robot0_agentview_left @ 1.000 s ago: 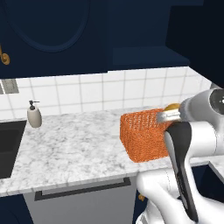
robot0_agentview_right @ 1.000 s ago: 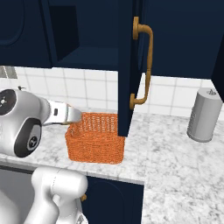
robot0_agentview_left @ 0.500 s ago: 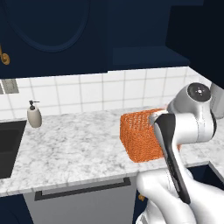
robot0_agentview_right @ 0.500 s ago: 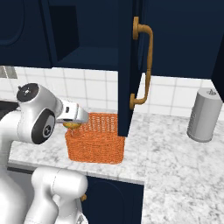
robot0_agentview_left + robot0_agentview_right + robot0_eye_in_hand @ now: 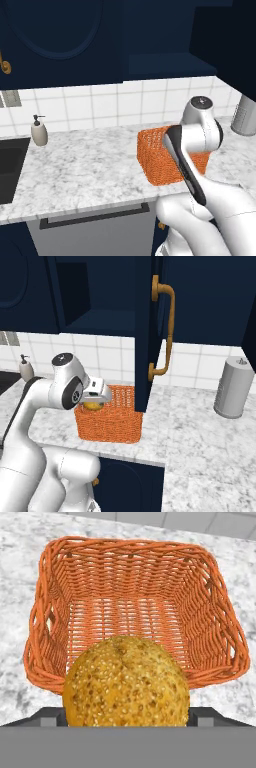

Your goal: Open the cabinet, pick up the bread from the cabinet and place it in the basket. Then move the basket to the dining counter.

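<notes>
Reference landmark: the basket (image 5: 109, 421), an orange woven rectangular container with upright sides, standing on the marble worktop (image 5: 200, 441). Far to the left of the basket, a black sink (image 5: 10, 167) is set into the worktop, and a soap bottle (image 5: 39, 131) stands between the sink and the basket, close to the tiled wall (image 5: 100, 105). In the right base view the gripper (image 5: 93, 402) sits above the left rim of the basket, and the bread (image 5: 92, 404), a rounded golden-brown seeded bun, is clamped between the 2 finger tips with the jaws spread wide around it. In the hand view the bread (image 5: 126, 684) occupies the lower centre, in front of the near wall of the basket (image 5: 215, 612), whose woven floor is visible beyond it. Directly above the basket, the cabinet (image 5: 100, 301) is dark navy, and its interior shelf is exposed. The cabinet door (image 5: 145, 331) stands swung out edge-on, its lower corner over the right rim of the basket, with a long vertical brass bar handle (image 5: 167, 331) on its right face. Well to the right of the basket, a grey cylindrical canister (image 5: 233, 387) stands on the worktop near the wall.
</notes>
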